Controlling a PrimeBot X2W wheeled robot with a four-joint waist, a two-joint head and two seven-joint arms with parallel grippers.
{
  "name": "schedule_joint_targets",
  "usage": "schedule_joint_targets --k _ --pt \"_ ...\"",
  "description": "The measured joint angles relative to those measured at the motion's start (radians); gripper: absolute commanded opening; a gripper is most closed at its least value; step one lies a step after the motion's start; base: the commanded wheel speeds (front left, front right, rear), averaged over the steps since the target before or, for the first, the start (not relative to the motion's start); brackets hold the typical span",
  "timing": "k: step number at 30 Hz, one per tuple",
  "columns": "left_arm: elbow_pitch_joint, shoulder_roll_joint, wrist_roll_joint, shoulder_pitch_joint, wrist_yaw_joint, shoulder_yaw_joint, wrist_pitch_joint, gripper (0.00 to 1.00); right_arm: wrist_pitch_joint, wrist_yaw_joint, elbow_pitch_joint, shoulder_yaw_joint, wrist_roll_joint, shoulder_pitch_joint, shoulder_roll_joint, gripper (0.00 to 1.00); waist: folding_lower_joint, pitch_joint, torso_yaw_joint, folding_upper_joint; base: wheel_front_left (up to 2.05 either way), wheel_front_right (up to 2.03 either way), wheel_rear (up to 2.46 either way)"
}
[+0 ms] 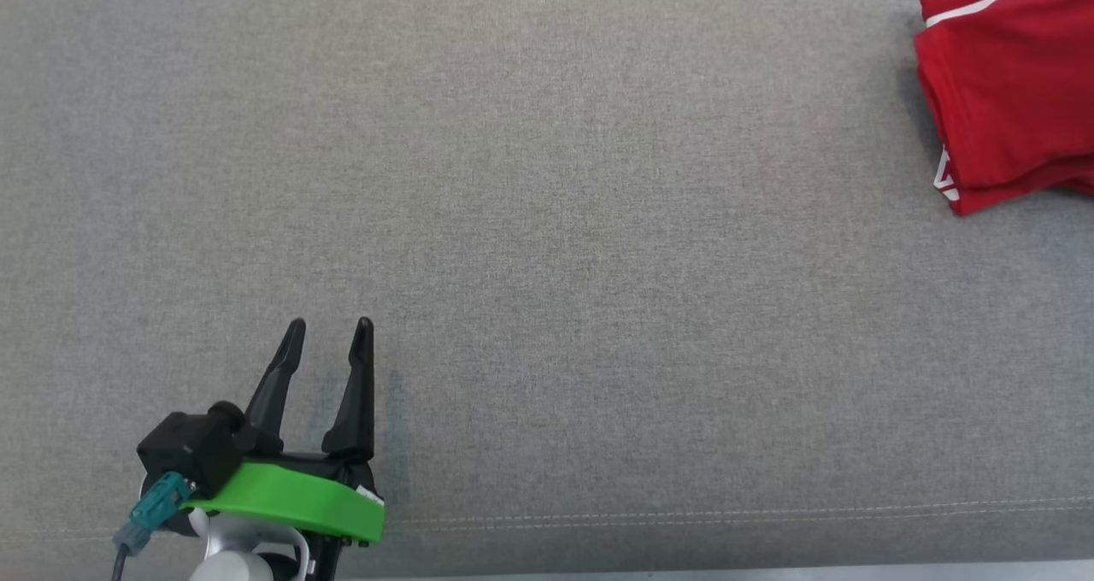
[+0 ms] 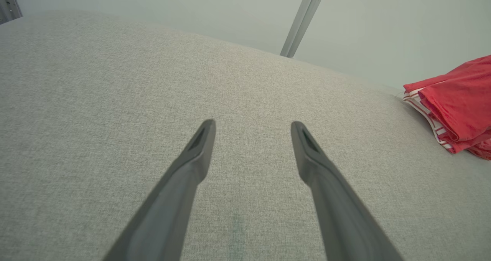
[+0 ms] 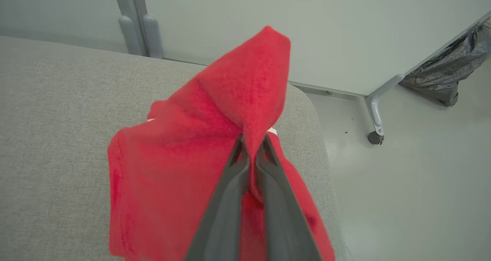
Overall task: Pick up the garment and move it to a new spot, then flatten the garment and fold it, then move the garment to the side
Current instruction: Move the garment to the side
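- The left gripper (image 1: 330, 325) (image 2: 253, 123), fingers spread and empty, is over the grey cushion (image 1: 598, 222), well apart from the garment.
- The folded red garment (image 1: 1008, 85) (image 2: 456, 103) (image 3: 172, 169) lies at the cushion's right end.
- The right gripper (image 3: 252, 140) pinches a raised fold of it.
- Past the cushion's edge are a pale floor (image 3: 414, 199), a castered leg (image 3: 374, 119) and a crumpled dark bag (image 3: 448, 73).

The garment (image 1: 1008, 94) is bright red knit cloth with white striped trim along one hem, folded over itself into a thick, layered bundle. It rests on the grey cloth-covered counter (image 1: 547, 222) at its far right end, close to the rounded corner, and the head view's edge cuts part of it off. My right tool (image 3: 252, 140) pinches one fold of the garment tight between its fingers. That fold stands up in a soft peak above the fingertips, while the rest spreads below, rumpled.
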Motion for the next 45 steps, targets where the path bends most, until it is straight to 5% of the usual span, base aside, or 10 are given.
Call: schedule_joint_targets --k 11,24,26,29,30,31,32,45 --pt "-0.048 0.022 0.018 -0.028 0.001 0.000 0.023 1.00 0.008 -0.063 0.064 -0.018 -0.029 -0.025 -0.069 0.00 0.0000 0.096 0.006 0.0000 0.00 0.00 0.00" --pt "-0.115 0.036 0.056 -0.106 0.000 -0.016 0.036 1.00 -0.047 -0.126 0.138 -0.049 -0.017 -0.020 -0.026 0.01 0.0000 0.208 0.017 0.0000 0.00 0.00 0.00" --pt "-0.123 0.036 0.063 -0.113 0.000 -0.020 0.036 1.00 -0.050 -0.131 0.155 -0.049 -0.017 -0.015 -0.019 0.09 0.0000 0.214 0.018 0.0000 0.00 0.00 0.00" --pt "-0.141 0.036 0.071 -0.123 -0.001 -0.024 0.036 1.00 -0.060 -0.140 0.174 -0.054 -0.017 -0.013 -0.016 0.35 0.0000 0.216 0.018 0.0000 0.00 0.00 0.00" --pt "-0.149 0.037 0.076 -0.128 -0.001 -0.024 0.034 1.00 -0.064 -0.140 0.181 -0.057 -0.017 -0.013 -0.016 0.50 0.0000 0.217 0.018 0.0000 0.00 0.00 0.00" --pt "-0.154 0.037 0.081 -0.133 -0.001 -0.025 0.033 1.00 -0.065 -0.141 0.187 -0.059 -0.017 -0.013 -0.015 0.80 0.0000 0.217 0.017 0.0000 0.00 0.00 0.00" --pt "-0.156 0.037 0.082 -0.137 -0.001 -0.026 0.033 1.00 -0.069 -0.141 0.193 -0.061 -0.017 -0.012 -0.014 1.00 0.0000 0.217 0.016 0.0000 0.00 0.00 0.00" --pt "-0.159 0.040 0.088 -0.139 0.000 -0.029 0.034 1.00 -0.128 -0.148 0.251 -0.077 -0.017 -0.002 0.006 1.00 0.0000 0.200 0.000 0.0000 0.00 0.00 0.00"
